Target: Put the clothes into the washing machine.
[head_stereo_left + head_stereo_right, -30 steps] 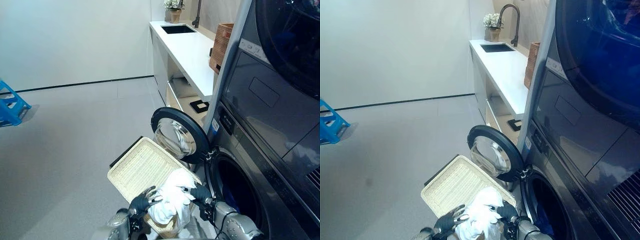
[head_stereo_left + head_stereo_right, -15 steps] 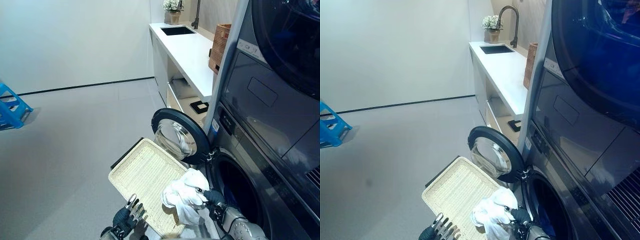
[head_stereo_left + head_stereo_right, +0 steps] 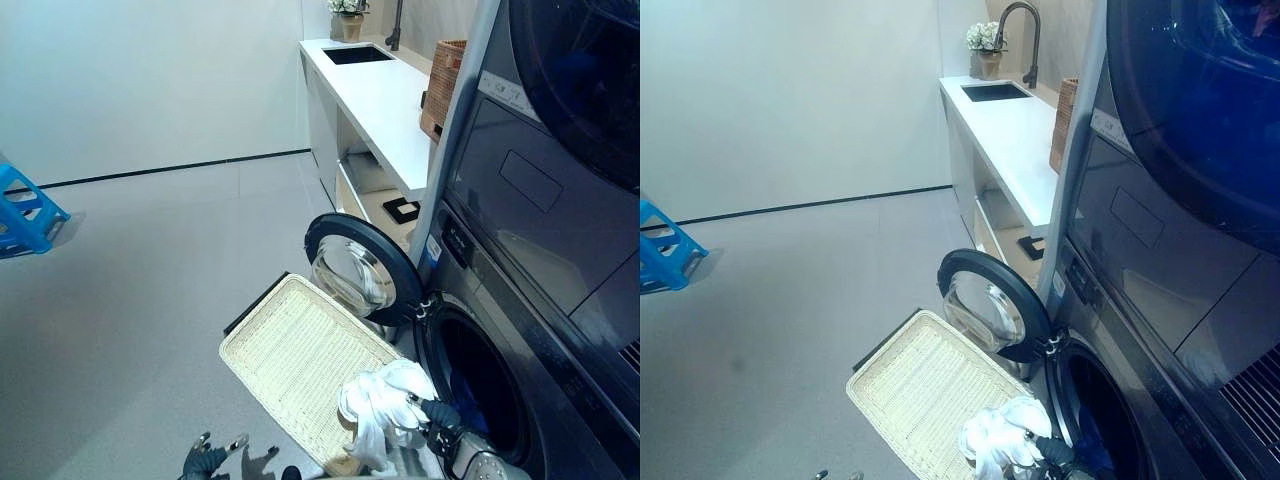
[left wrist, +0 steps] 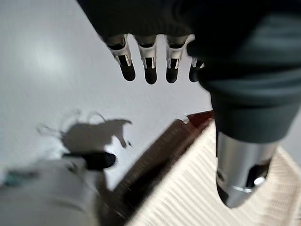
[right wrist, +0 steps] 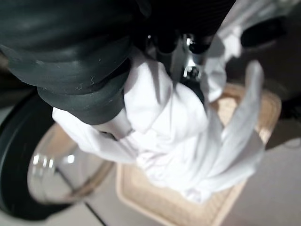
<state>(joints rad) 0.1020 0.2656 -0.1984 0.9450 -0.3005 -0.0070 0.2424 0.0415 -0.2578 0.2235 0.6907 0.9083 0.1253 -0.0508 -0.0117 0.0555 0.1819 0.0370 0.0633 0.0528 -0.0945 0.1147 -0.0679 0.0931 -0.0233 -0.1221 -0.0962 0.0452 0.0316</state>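
Note:
A bundle of white clothes [image 3: 382, 404] hangs from my right hand [image 3: 443, 416], whose fingers are curled round it, just in front of the washing machine's round opening [image 3: 478, 392]. The right wrist view has the same white cloth [image 5: 188, 127] bunched under the hand, over the basket. The machine's round door [image 3: 358, 268] stands swung open to the left. A pale wicker basket [image 3: 295, 355] lies on a dark stand by the door. High above the floor left of the basket is my left hand [image 3: 207, 460], its fingers [image 4: 146, 66] straight and holding nothing. Something blue lies inside the drum [image 3: 1092, 452].
A second machine [image 3: 560, 120] is stacked above the washer. A white counter [image 3: 380, 100] with a sink, a tap and a brown woven basket [image 3: 443, 85] runs along the right wall. A blue stool [image 3: 25, 212] stands at the far left on the grey floor.
My right hand has carried the white clothes off the basket toward the drum opening. My left hand moved away from the bundle and dropped down to the left.

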